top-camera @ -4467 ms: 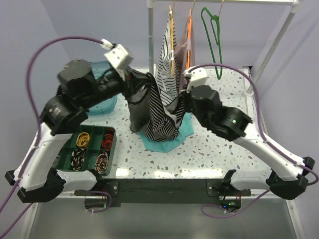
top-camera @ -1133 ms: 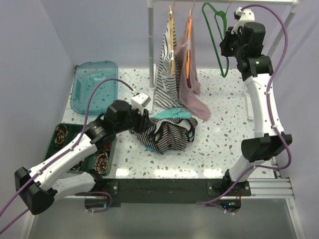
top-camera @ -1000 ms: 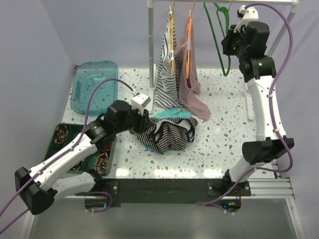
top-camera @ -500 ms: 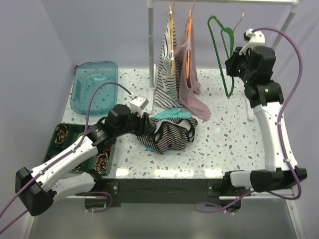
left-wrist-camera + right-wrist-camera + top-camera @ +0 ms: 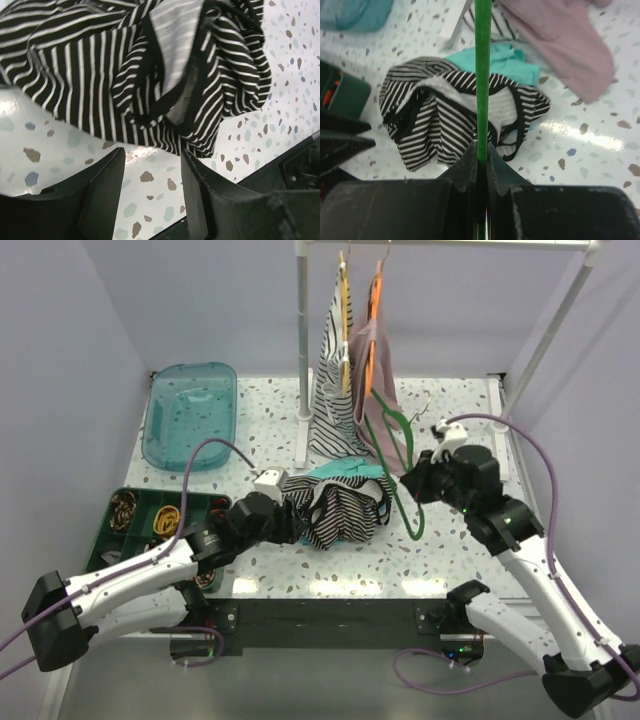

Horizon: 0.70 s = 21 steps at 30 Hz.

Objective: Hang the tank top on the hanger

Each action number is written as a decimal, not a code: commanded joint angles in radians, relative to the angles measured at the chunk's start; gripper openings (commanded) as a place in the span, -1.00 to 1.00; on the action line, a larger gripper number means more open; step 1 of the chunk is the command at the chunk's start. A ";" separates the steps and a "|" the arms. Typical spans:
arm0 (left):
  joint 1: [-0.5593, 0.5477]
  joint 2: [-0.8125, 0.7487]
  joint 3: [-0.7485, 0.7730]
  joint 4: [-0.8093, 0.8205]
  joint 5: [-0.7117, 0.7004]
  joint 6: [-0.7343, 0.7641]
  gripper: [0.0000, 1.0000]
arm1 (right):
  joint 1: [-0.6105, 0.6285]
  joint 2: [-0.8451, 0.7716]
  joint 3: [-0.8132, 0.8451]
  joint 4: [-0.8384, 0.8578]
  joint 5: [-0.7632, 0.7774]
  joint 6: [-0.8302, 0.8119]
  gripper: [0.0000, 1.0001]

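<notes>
Right tool (image 5: 481, 150) clamps the hanger (image 5: 481, 75) aloft, left tool (image 5: 152, 152) gapes empty beside the tank top (image 5: 335, 512), heaped mid-surface (image 5: 460, 410), so threading is not yet begun.

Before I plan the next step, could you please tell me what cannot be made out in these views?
Left wrist view: the tank top is bunched and cut off by the top edge; neck and armholes cannot be told apart.
Right wrist view: the hanger shows as one bar; its hook is out of frame.
Top view: the teal cloth is mostly buried under the tank top.
</notes>
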 commanded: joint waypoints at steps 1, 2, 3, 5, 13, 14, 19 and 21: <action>0.000 -0.095 -0.099 0.095 -0.129 -0.273 0.08 | 0.125 -0.041 -0.042 -0.025 0.086 0.056 -1.00; 0.000 -0.109 -0.124 0.109 -0.132 -0.301 0.08 | 0.129 -0.050 -0.050 -0.029 0.089 0.057 -1.00; -0.002 -0.117 -0.133 0.149 -0.137 -0.327 0.08 | 0.134 -0.055 -0.051 -0.033 0.089 0.056 -1.00; -0.002 -0.130 -0.159 0.190 -0.145 -0.411 0.08 | 0.139 -0.069 -0.051 -0.047 0.090 0.056 -1.00; 0.001 -0.100 -0.179 0.256 -0.218 -0.631 -0.08 | 0.140 -0.211 -0.021 -0.173 0.234 0.051 -1.00; 0.001 -0.095 -0.182 0.258 -0.221 -0.649 -0.10 | 0.140 -0.225 0.002 -0.186 0.244 0.056 -1.00; 0.001 -0.066 -0.199 0.256 -0.240 -0.767 -0.17 | 0.140 -0.290 0.068 -0.272 0.279 0.051 -1.00; 0.001 -0.054 -0.182 0.217 -0.247 -0.804 -0.20 | 0.140 -0.267 0.105 -0.314 0.229 0.042 -1.00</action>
